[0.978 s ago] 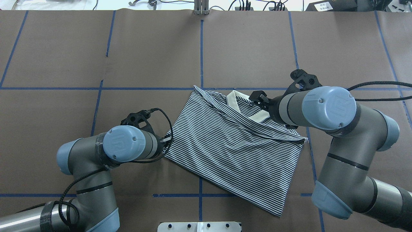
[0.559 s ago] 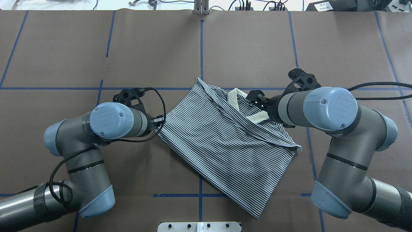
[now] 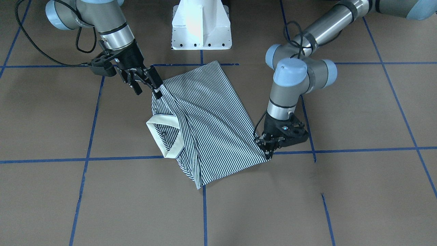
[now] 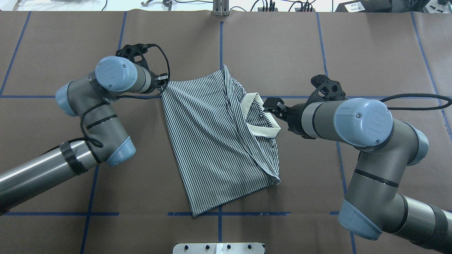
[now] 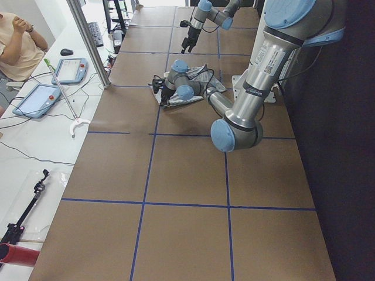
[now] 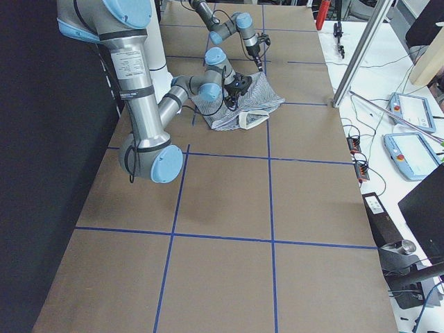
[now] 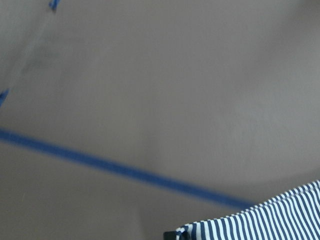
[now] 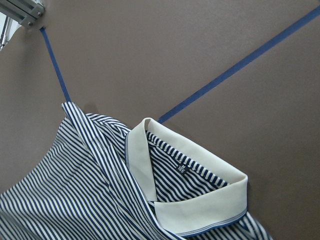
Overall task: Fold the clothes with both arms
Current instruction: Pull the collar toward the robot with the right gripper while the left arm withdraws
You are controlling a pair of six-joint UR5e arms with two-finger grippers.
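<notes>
While the polo shirt (image 4: 212, 141) lay folded into a long, tilted rectangle about midway along the counter (image 4: 282, 42), in front of the white pedestal (image 3: 201, 27), both arms reached in over it from the robot's edge. The left gripper (image 3: 268, 152) had its fingers pressed together on the shirt's corner nearest the counter's left end and far edge. The left wrist view showed only a sliver of striped cloth at its lower border, with a bit of black finger against it. The right gripper (image 3: 147, 93) sat at the opposite side, toward the counter's right end, just beside the cream collar (image 4: 265, 131). In the front-facing view its jaws were spread, with bare counter showing between them. One fingertip (image 3: 157, 94) hovered over the shirt's edge by the shoulder, without touching the cloth. The collar stood open and faced the right end of the counter, and a dark label showed inside it in the right wrist view. The shirt's lowest corner pointed toward the robot's edge and touched a blue tape line (image 4: 247, 213) that ran along the counter there. Soft creases ran lengthwise down the striped cloth.
</notes>
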